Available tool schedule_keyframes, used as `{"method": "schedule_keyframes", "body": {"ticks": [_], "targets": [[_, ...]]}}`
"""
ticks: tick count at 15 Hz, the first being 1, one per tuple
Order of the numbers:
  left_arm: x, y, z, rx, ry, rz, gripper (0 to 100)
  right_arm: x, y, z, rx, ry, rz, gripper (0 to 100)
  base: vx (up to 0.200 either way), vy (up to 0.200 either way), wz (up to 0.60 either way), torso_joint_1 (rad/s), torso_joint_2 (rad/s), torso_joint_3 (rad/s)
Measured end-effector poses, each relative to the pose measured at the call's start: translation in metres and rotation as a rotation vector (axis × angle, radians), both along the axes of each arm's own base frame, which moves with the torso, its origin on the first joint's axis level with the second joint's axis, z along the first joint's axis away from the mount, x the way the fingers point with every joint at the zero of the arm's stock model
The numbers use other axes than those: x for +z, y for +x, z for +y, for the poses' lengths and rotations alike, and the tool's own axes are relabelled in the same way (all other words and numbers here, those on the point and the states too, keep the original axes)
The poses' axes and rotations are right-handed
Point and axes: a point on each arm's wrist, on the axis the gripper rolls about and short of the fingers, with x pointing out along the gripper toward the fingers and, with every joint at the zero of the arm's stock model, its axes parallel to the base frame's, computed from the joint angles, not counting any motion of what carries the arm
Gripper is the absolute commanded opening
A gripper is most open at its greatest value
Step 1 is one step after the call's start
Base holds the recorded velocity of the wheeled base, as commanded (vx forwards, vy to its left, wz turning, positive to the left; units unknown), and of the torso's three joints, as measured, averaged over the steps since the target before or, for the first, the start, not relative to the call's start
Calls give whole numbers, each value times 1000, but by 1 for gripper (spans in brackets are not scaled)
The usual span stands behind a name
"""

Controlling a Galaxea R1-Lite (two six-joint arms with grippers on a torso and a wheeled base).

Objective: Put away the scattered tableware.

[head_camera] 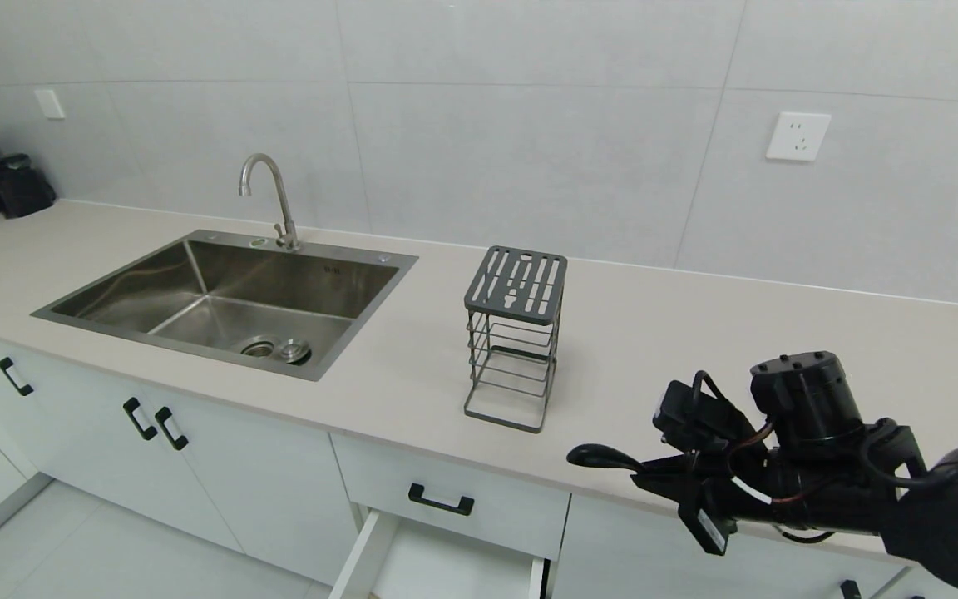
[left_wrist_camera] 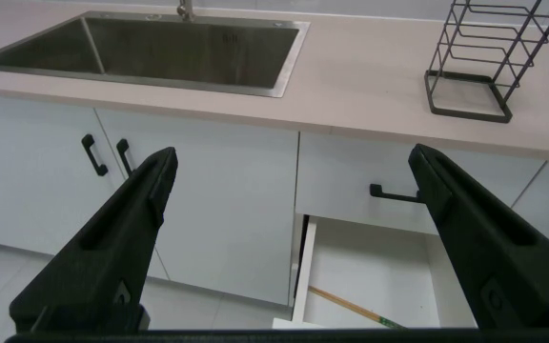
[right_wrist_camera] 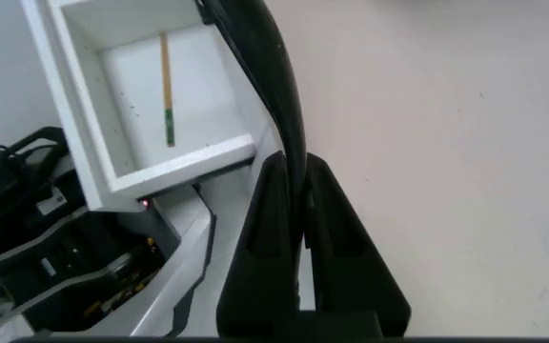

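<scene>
Right pincer [right_wrist_camera: 294,171]: clamped on 1 black spoon [head_camera: 602,456]. Left pincer [left_wrist_camera: 294,162]: wide apart, empty. Open drawer [left_wrist_camera: 379,262]: 1 chopstick [right_wrist_camera: 167,86]. Tabletop [head_camera: 695,333]: 1 wire rack [head_camera: 514,333], 1 sink [head_camera: 296,287].

Nothing legible anywhere. Small dark mark [head_camera: 331,269] on the back wall of the sink [head_camera: 138,287], perhaps print, too small to make out. Tiny green sticker [head_camera: 258,242] on the sink rim beside the tap [head_camera: 267,195], unreadable. Green band near one end of the chopstick [right_wrist_camera: 167,86] in the drawer [right_wrist_camera: 70,95], too blurred to read.
</scene>
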Motion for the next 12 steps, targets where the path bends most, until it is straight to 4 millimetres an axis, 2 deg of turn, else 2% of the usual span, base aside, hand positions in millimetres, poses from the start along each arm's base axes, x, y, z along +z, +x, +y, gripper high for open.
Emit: {"method": "schedule_keyframes", "body": {"ticks": [2, 8, 10, 12], "targets": [[0, 0, 0, 0, 0, 0, 100, 7, -5, 10, 29, 25, -23, 0, 0, 0, 0, 0, 0, 0], [0, 0, 0, 0, 0, 0, 100, 30, -32, 69, 157, 122, -70, 0, 0, 0, 0, 0, 0, 0], [0, 0, 0, 0, 0, 0, 100, 34, -46, 88, 177, 150, -59, 0, 0, 0, 0, 0, 0, 0], [0, 0, 0, 0, 0, 0, 100, 32, -50, 96, 188, 151, -51, 0, 0, 0, 0, 0, 0, 0]]}}
